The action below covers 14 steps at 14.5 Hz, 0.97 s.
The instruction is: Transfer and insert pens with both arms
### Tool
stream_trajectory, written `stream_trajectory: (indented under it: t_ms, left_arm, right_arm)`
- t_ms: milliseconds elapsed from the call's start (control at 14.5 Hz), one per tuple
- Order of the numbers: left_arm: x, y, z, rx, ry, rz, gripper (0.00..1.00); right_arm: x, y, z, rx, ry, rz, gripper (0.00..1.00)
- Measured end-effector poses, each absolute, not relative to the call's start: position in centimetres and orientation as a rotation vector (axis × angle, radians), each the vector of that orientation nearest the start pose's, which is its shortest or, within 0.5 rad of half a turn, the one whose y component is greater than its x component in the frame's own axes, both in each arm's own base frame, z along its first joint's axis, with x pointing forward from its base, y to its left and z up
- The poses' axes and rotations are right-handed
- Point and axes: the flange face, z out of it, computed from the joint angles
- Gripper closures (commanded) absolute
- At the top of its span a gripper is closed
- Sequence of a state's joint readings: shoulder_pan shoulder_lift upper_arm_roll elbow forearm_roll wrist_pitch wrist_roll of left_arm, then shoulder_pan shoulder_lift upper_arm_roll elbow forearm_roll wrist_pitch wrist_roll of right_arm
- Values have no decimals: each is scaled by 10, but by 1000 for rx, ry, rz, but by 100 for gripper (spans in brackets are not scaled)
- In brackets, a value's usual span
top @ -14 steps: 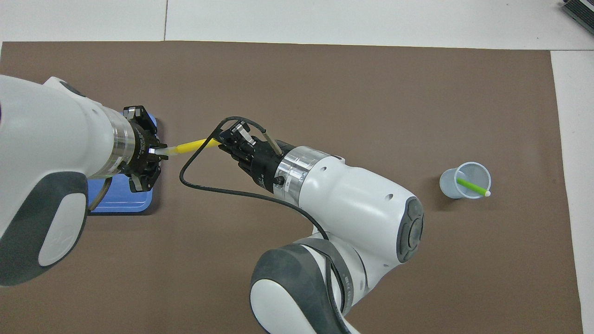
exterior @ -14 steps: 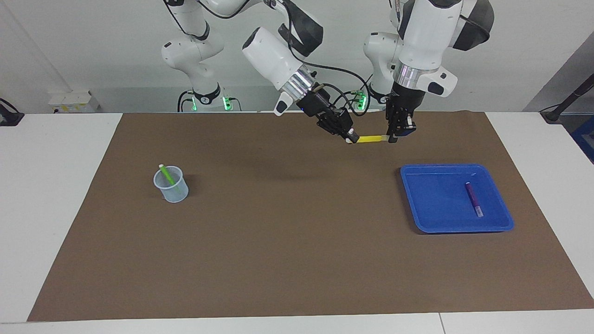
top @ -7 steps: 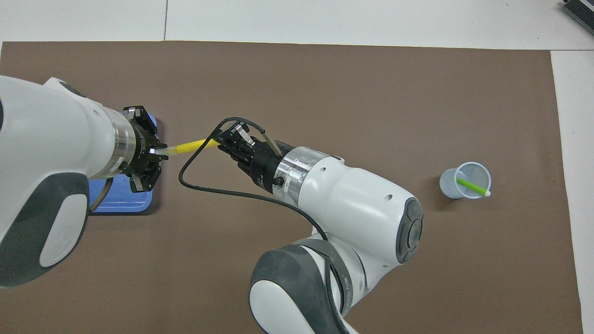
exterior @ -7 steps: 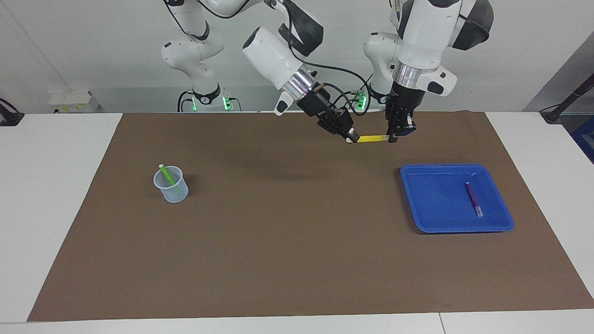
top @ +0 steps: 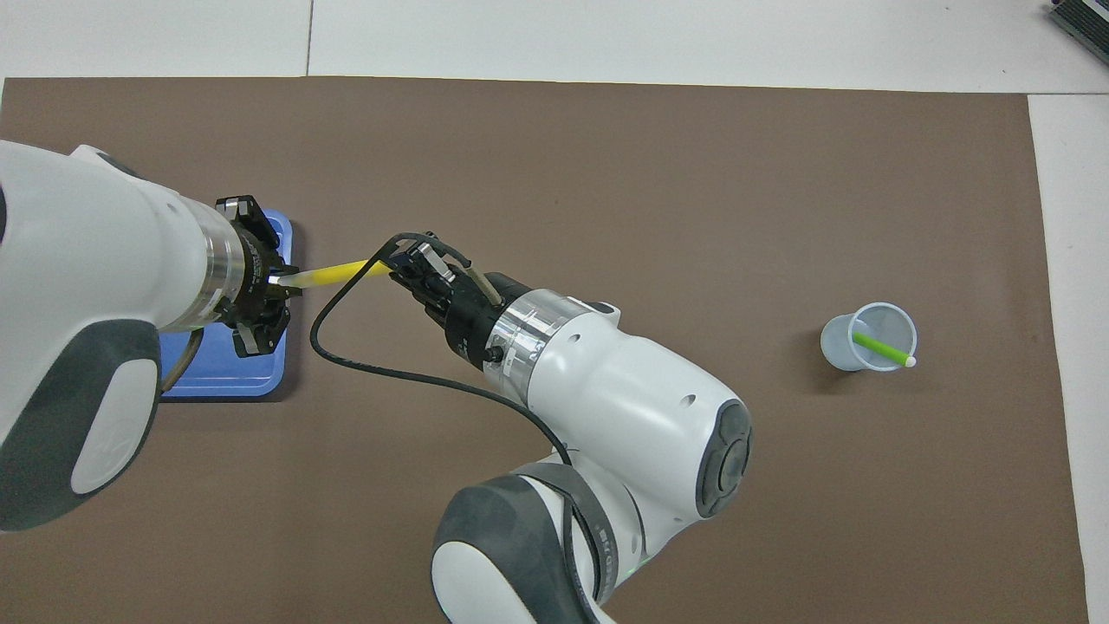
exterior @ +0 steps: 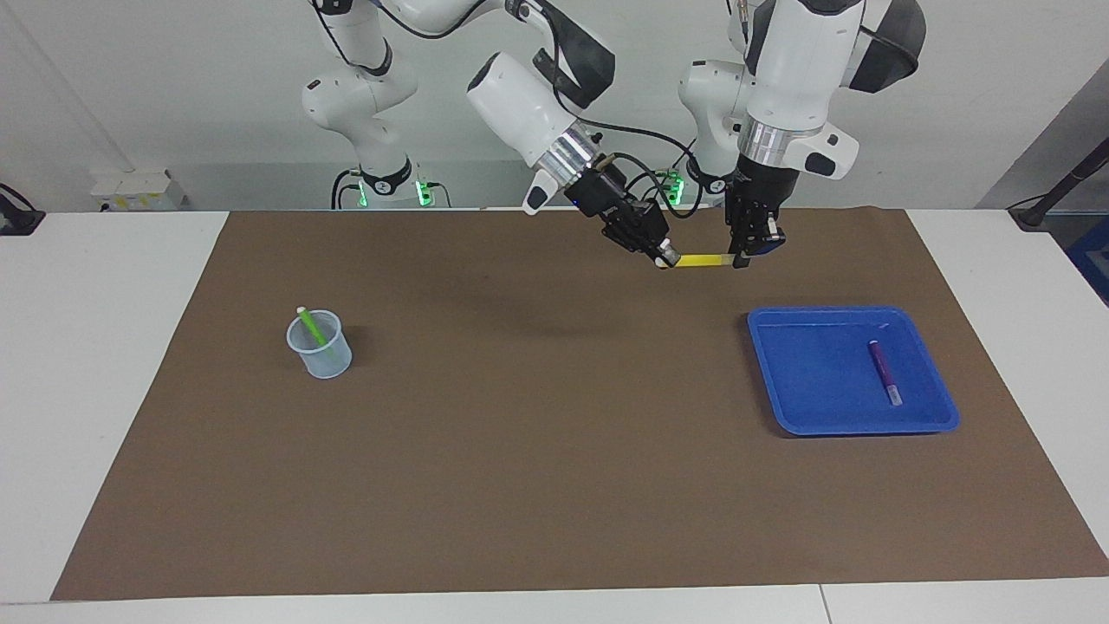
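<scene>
The yellow marker pen was a slim, smooth plastic cylinder with a whitish end, and it hung level in the air, pinched at both ends. The left arm's fingers were closed on its whitish end, pointing straight down from a silver wrist ring; the right arm's fingers, slanting in on a glossy white forearm with a loose black cable looped beside it, were closed on the yellow end. Both pairs of fingers were matte black and angular, and the pen spanned the short gap between them, over bare mat well away from the robots' edge.

Just beside the left fingers in the overhead view lay a shallow blue plastic tray with rounded corners and a raised lip, set toward the left arm's end of the tabletop. A purple marker pen with a pale tip lay flat inside it. Well apart from both pairs of fingers, toward the right arm's end, stood a small translucent plastic cup, slightly tapered, with a bright green marker pen leaning in it, whitish end up.

A dull brown mat, flat and faintly textured, covered most of the white tabletop. A plain pale wall rose near the arm bases, which showed green lights.
</scene>
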<state>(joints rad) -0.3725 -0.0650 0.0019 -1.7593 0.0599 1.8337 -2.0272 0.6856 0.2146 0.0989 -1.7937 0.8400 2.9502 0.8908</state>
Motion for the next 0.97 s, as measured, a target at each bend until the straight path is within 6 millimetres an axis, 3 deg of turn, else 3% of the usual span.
stream_trajectory:
  t_ms: [968]
  left_arm:
    - [520,-194,595,2037,2242,170,100]
  right_arm:
    - [511,431,522,-1929,901,-202,100]
